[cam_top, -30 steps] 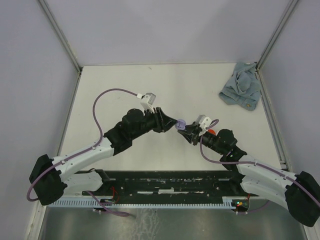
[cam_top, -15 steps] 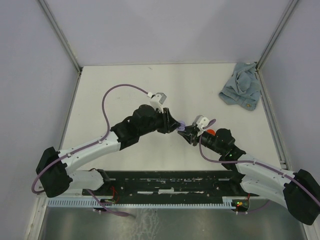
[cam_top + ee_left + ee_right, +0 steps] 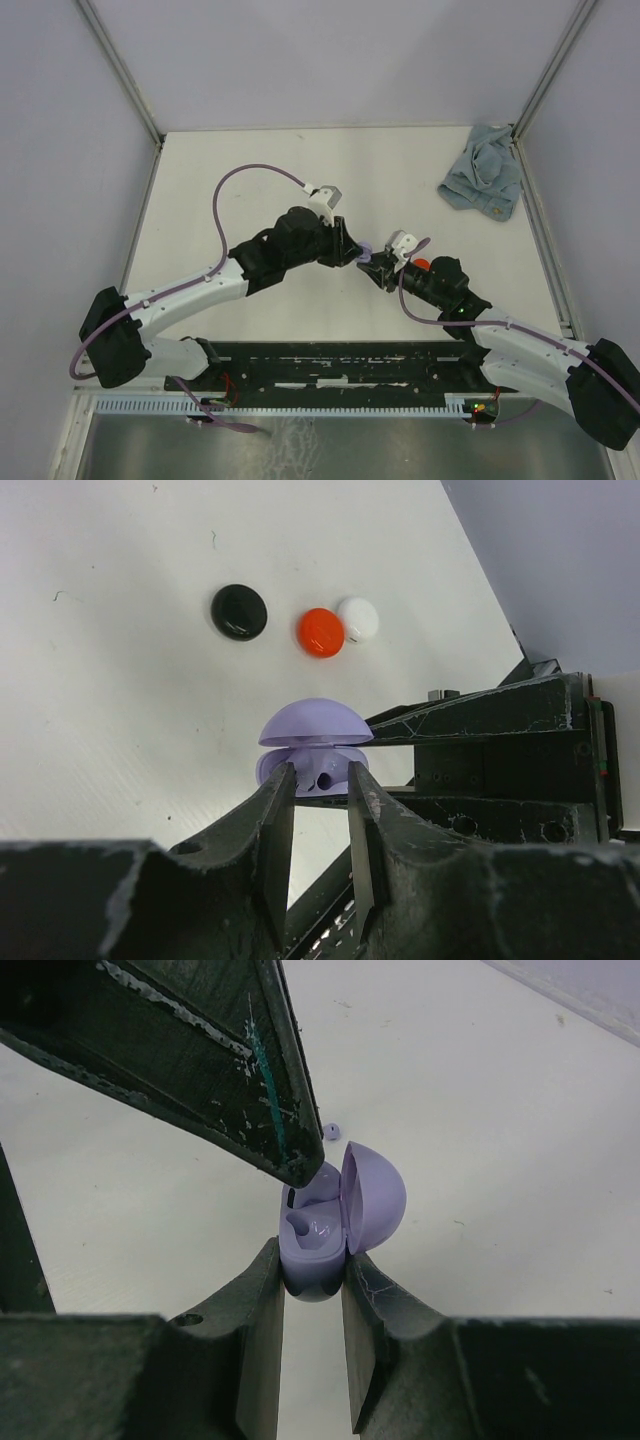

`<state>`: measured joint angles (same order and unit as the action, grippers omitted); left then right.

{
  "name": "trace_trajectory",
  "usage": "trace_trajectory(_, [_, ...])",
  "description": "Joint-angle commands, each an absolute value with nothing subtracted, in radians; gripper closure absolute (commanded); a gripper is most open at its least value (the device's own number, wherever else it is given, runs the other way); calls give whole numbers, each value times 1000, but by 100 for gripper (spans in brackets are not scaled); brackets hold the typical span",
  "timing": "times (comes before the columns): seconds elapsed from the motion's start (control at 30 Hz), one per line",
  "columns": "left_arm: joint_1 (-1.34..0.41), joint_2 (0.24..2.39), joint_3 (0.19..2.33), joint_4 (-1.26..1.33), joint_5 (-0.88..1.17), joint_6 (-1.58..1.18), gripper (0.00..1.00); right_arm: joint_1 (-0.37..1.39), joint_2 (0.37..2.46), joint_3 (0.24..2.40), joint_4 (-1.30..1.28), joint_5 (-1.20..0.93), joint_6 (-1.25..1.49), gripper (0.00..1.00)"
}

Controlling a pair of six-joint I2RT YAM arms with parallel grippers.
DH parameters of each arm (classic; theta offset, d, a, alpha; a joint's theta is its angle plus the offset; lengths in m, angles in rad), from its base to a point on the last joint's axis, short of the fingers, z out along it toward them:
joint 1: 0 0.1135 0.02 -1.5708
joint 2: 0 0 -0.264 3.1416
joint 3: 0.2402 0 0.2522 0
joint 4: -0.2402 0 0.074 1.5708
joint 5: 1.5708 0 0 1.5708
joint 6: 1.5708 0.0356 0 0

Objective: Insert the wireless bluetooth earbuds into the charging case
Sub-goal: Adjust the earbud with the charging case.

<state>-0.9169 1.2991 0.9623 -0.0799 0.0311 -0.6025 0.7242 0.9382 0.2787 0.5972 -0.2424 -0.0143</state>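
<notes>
1. Left gripper (image 3: 352, 252): comes in from the left, with its fingertips (image 3: 283, 780) at the open mouth of the case. The jaws stand a narrow gap apart. The case shows between them, but I can't tell if they pinch anything.
2. Small lilac plastic clamshell charging case (image 3: 364, 253): held between both grippers above the white table (image 3: 250, 170), domed lid hinged open. One well is an empty comma-shaped hollow (image 3: 303, 1226). The other well is hidden behind the left finger.
3. Right gripper (image 3: 376, 268): clamped on the case's lower half, one finger pressed on each side.
4. Tiny lilac plastic piece (image 3: 332, 1131): lies on the table beyond the case, too small to identify.
5. On the table: round black disc (image 3: 239, 611) sits apart, and round red disc (image 3: 321, 632) touches round white disc (image 3: 358, 618).
6. Crumpled blue cloth (image 3: 483, 182): far right corner.
</notes>
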Motion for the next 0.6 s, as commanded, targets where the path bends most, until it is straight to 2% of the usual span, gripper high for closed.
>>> trace_trajectory(0.0, [-928, 1298, 1000, -100, -2, -555, 66, 729, 920, 327, 653, -261, -14, 94])
trace_trajectory(0.23, [-929, 1281, 1005, -132, -48, -537, 63, 729, 913, 325, 654, -265, -9, 94])
trace_trajectory(0.57, [-930, 1308, 1033, -139, 12, -535, 68, 729, 917, 328, 654, -265, -9, 94])
